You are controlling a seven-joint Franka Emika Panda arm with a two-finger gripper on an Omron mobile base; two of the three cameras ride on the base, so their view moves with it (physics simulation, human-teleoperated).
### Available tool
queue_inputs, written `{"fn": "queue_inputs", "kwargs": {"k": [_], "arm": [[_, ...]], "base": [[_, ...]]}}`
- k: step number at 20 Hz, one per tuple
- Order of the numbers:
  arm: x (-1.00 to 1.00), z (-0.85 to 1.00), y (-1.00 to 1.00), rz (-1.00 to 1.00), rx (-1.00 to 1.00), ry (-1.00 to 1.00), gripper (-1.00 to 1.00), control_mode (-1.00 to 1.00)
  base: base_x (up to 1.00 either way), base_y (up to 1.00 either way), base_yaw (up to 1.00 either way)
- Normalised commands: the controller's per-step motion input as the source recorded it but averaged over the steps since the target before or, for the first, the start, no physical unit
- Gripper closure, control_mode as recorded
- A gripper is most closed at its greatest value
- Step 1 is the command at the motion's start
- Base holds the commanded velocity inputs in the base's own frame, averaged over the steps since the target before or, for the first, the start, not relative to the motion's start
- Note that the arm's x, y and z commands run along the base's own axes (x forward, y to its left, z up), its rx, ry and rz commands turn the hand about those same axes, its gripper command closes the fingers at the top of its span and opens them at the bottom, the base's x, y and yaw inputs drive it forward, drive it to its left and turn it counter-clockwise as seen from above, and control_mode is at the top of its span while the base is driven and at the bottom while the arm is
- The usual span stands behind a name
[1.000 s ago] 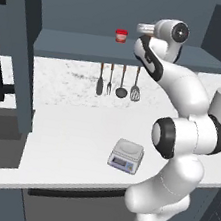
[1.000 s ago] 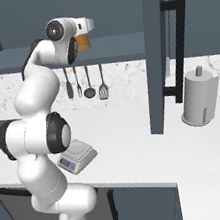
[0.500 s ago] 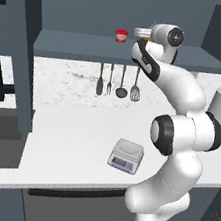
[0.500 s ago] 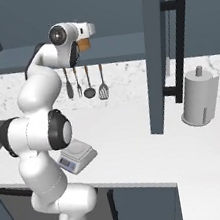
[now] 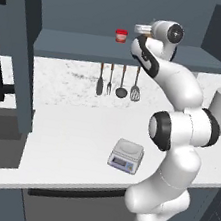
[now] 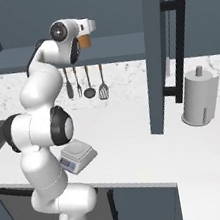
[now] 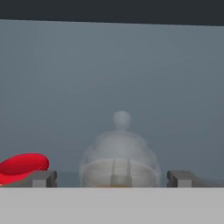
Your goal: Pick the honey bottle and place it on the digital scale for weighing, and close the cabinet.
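Observation:
The honey bottle point(image 7: 119, 155) stands on the shelf of the open cabinet point(image 6: 155, 48), its pale cap close in front of the hand camera. My gripper point(image 7: 113, 178) is open, with one fingertip point(image 7: 43, 178) on each side of the cap, not touching it. From the right base, the amber body of the honey bottle point(image 6: 85, 41) shows just under the gripper point(image 6: 90, 26). From the left base, the gripper point(image 5: 142, 27) reaches in at shelf height. The digital scale point(image 5: 126, 155) lies on the counter near the front edge, below the arm; from the right, the digital scale point(image 6: 77, 155) sits beside the arm.
A red-lidded jar point(image 5: 121, 35) stands on the shelf left of the gripper. Utensils point(image 5: 122, 81) hang on the back wall. A cabinet door point(image 5: 18, 47) stands open at left, another with a black handle point(image 6: 182, 44) at right. A paper towel roll point(image 6: 199, 97) stands at right.
The hand has edged slightly further into the cabinet over the honey bottle. The bottle, jar and scale have not moved.

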Motion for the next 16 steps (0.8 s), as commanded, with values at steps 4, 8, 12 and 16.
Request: {"fn": "queue_inputs", "kwargs": {"k": [4, 8, 12, 16], "arm": [[0.23, -0.17, -0.03, 0.01, 0.0, 0.02, 1.0, -1.0], [0.21, -0.22, 0.0, 0.0, 0.0, 0.03, 1.0, -1.0], [0.08, -0.22, 0.0, 0.0, 0.0, 0.04, 1.0, -1.0], [-0.24, -0.09, 0.0, 0.0, 0.0, -0.02, 1.0, -1.0]], "base": [[0.0, 0.0, 0.0], [0.0, 0.0, 0.0], [0.0, 0.0, 0.0], [0.0, 0.0, 0.0]]}}
